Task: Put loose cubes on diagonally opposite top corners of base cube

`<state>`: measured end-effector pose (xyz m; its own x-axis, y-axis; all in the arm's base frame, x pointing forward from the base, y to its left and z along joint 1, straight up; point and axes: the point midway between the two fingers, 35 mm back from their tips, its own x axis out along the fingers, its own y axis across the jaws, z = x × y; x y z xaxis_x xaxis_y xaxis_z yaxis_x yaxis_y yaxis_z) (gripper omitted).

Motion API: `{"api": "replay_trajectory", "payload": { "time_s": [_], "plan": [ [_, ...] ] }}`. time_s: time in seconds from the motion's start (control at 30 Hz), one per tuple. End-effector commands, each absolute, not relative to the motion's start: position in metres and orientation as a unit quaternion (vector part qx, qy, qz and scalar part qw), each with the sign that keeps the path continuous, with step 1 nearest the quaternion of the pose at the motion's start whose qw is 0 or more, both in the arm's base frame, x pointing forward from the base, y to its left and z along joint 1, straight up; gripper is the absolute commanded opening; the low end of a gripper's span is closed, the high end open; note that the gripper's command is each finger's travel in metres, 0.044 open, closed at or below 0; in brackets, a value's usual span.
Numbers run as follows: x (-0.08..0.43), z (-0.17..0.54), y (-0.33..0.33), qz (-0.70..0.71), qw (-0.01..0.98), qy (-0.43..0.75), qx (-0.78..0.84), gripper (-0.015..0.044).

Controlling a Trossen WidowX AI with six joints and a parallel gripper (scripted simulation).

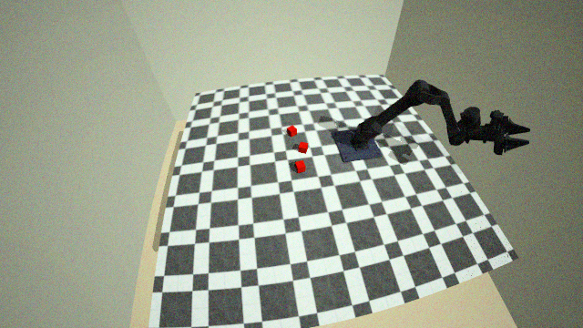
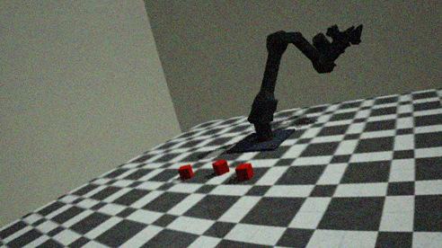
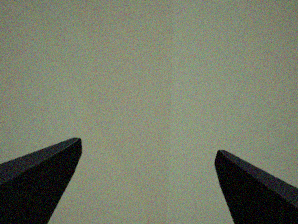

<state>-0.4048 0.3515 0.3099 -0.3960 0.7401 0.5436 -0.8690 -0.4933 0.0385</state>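
Note:
Three red cubes stand apart in a short row on the checkered table top. The far cube (image 1: 291,131) (image 2: 186,172), the middle cube (image 1: 303,147) (image 2: 220,167) and the near cube (image 1: 300,166) (image 2: 244,171) look alike; I cannot tell which is the fixed base. My gripper (image 1: 528,136) (image 2: 360,30) (image 3: 148,147) is open and empty. It is raised high, on the far side of the arm's base from the cubes, pointing away from them toward the wall. The wrist view shows only the two fingertips and bare wall.
The arm stands on a dark blue base plate (image 1: 371,155) (image 2: 248,146) close behind the cubes. The checkered top (image 1: 273,255) (image 2: 355,210) lies on a tan table (image 1: 478,305) set in a corner, with walls at the left and back.

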Motion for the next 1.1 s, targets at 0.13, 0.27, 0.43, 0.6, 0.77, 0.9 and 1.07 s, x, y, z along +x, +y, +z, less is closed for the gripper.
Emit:
{"api": "replay_trajectory", "payload": {
  "time_s": [0.13, 0.27, 0.43, 0.6, 0.77, 0.9, 1.07],
  "plan": [
    [-0.37, 0.304, 0.392, 0.807, 0.534, -0.129, 0.217, 0.0269],
    [-0.333, 0.297, 0.433, 0.792, 0.569, -0.124, 0.184, 0.0265],
    [-0.281, 0.289, 0.479, 0.769, 0.612, -0.112, 0.143, 0.0265],
    [-0.221, 0.279, 0.517, 0.742, 0.655, -0.093, 0.105, 0.0265],
    [-0.155, 0.269, 0.546, 0.71, 0.697, -0.068, 0.07, 0.0265],
    [-0.099, 0.261, 0.561, 0.681, 0.729, -0.045, 0.045, 0.0265],
    [-0.027, 0.25, 0.571, 0.641, 0.767, -0.011, 0.018, 0.0265]
  ]
}}
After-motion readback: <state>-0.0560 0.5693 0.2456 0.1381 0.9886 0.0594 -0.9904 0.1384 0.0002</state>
